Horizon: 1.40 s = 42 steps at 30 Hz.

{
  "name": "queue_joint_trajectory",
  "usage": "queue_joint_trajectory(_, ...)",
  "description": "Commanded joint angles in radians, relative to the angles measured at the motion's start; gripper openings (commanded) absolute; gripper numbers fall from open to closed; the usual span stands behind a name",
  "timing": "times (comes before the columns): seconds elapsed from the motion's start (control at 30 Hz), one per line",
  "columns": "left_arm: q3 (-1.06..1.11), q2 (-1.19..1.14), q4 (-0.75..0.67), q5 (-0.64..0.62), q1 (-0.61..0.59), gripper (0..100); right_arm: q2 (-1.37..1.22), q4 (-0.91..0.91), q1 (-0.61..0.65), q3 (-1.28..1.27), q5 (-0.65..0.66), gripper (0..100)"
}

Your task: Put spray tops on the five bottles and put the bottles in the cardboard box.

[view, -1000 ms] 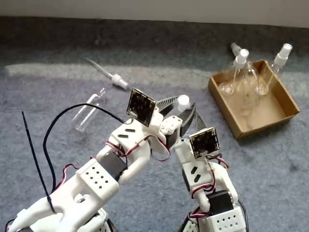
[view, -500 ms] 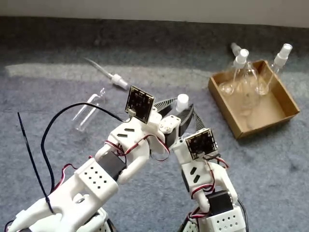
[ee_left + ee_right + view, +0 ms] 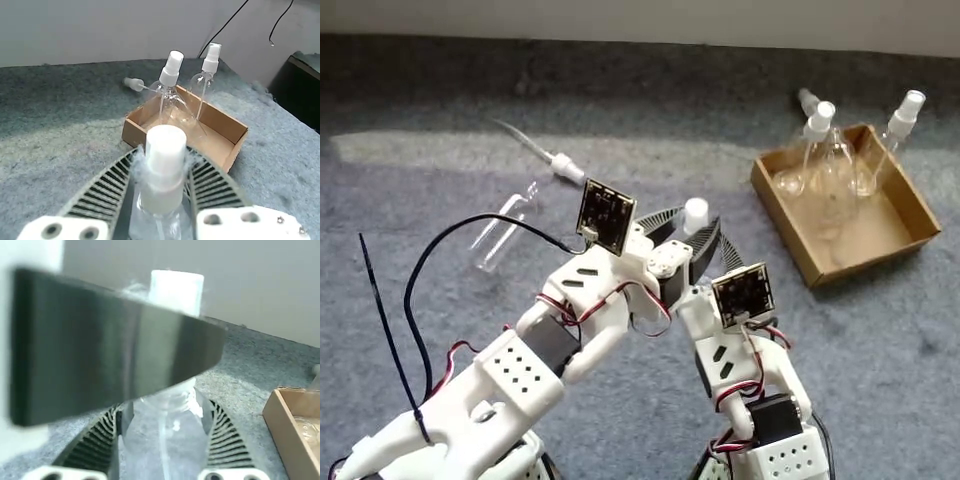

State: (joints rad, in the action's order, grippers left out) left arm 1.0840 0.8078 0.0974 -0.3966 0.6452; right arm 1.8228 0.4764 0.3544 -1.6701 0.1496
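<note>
- Three capped bottles (image 3: 835, 160) sit in the box (image 3: 885, 235).
- Fourth bottle (image 3: 165, 440): left gripper (image 3: 162, 156) pinches its spray top (image 3: 164, 145), right gripper (image 3: 166, 411) its body.
- Fifth bottle (image 3: 505, 230) and last top (image 3: 560, 165) lie loose, well apart from the box.

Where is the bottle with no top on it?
In the high view, the topless bottle lies left of the left arm, beside the loose spray top, far from the cardboard box.
</note>
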Motion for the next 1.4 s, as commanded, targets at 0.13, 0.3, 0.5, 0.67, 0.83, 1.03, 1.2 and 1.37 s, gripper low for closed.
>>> queue_joint_trajectory(0.13, 0.028, 0.013, 0.012, 0.000, -0.012, 1, 0.015, -0.005, -0.001, -0.104, -0.017, 8.1)
queue_joint_trajectory(0.3, 0.033, 0.013, 0.012, 0.097, -0.005, 1, 0.015, -0.005, -0.001, -0.104, -0.017, 8.1)
queue_joint_trajectory(0.5, 0.027, 0.013, 0.012, 0.106, -0.013, 1, 0.015, -0.005, 0.001, -0.104, -0.017, 8.1)
queue_joint_trajectory(0.67, 0.027, 0.013, 0.012, 0.106, -0.013, 1, 0.015, -0.005, 0.001, -0.104, -0.017, 8.1)
queue_joint_trajectory(0.83, 0.024, 0.013, 0.012, 0.106, -0.013, 1, 0.015, -0.005, 0.001, -0.104, -0.017, 8.1)
queue_joint_trajectory(1.03, 0.018, 0.013, 0.012, 0.103, -0.031, 10, 0.015, -0.005, -0.001, -0.104, -0.017, 8.1)
queue_joint_trajectory(1.2, 0.021, 0.013, 0.014, 0.098, -0.051, 15, 0.015, -0.005, -0.001, -0.104, -0.017, 8.1)
queue_joint_trajectory(1.37, 0.021, 0.013, 0.015, 0.101, -0.042, 15, 0.015, -0.005, -0.024, -0.104, -0.015, 8.1)
